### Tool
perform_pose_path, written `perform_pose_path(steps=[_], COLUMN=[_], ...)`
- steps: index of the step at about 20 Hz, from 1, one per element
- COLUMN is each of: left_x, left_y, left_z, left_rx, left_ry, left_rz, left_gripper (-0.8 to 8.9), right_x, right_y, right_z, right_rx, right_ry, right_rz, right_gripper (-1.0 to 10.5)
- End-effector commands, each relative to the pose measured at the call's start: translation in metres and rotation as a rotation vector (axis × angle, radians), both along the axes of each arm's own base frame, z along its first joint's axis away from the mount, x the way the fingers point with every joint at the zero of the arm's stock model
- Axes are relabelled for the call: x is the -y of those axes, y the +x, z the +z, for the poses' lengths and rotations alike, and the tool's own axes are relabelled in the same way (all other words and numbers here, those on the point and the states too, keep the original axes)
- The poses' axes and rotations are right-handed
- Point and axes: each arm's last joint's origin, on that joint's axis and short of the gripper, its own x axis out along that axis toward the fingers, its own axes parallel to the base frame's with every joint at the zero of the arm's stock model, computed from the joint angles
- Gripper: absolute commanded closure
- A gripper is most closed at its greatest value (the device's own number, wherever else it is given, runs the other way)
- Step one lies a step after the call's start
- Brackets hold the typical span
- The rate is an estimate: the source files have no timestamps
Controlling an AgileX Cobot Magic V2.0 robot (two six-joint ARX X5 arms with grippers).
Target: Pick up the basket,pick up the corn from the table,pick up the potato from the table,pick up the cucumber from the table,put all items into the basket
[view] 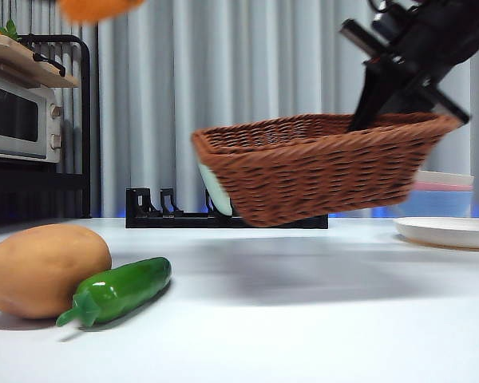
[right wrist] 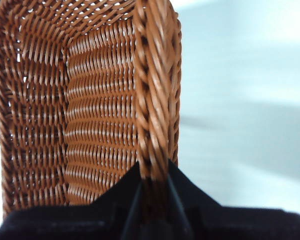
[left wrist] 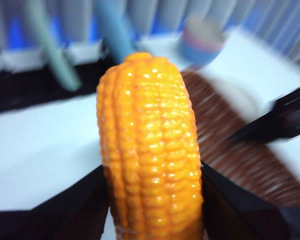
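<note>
High at the right of the front view: right gripper clamped on the rim of the basket, one jaw inside the wall, one outside, as seen in the right wrist view. Basket lifted clear of the table, tilted, its gripped end higher, shadow on the white top beneath it. Woven inner wall and braided rim filling most of the right wrist view.

Up at the top left edge of the front view: only an orange sliver of the corn showing, well above the table. Left gripper closed on the corn, black jaws pressed to both flanks, cob standing upright between them. Beyond it in that blurred view, basket and the other arm's dark jaw.

Low at the left of the front view: potato lying on the table, cucumber just beside it and touching, stem end toward the camera.

Behind: black rack with a pale dish, plate at the right, microwave on a shelf at the left, grey curtain.
</note>
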Motion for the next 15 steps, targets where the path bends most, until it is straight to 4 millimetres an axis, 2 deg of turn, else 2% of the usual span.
perform_pose_path(steps=[1,6,9,10,11,12,13,15], left_x=[0.026,0.081,0.097,0.1,0.101,0.101,0.101,0.099], left_y=[0.01,0.028,0.033,0.034,0.034,0.035,0.034,0.033], left_z=[-0.017,-0.053,-0.074,-0.078,-0.081,-0.084,-0.086,-0.088], left_rx=[-0.08,-0.108,-0.159,-0.163,-0.166,-0.178,-0.188,-0.215], left_ry=[-0.041,0.016,0.066,0.08,0.096,0.11,0.126,0.148], left_rz=[-0.038,-0.046,-0.074,-0.075,-0.06,-0.055,-0.043,-0.043], left_gripper=[8.21,8.21,8.13,7.75,5.87,3.15,1.95,1.94], right_x=[-0.018,-0.047,-0.053,-0.053,-0.053,-0.053,-0.053,-0.053], right_y=[0.002,-0.007,-0.01,-0.01,-0.01,-0.01,-0.01,-0.01], right_z=[0.003,0.006,0.006,0.006,0.006,0.005,0.005,0.005], right_rx=[-0.007,0.002,-0.001,-0.003,-0.006,-0.011,-0.013,-0.011], right_ry=[0.099,0.132,0.133,0.134,0.133,0.131,0.13,0.13], right_rz=[0.017,0.077,0.094,0.095,0.095,0.095,0.095,0.094], right_gripper=[9.6,9.6,9.6,9.6,9.6,9.6,9.6,9.6])
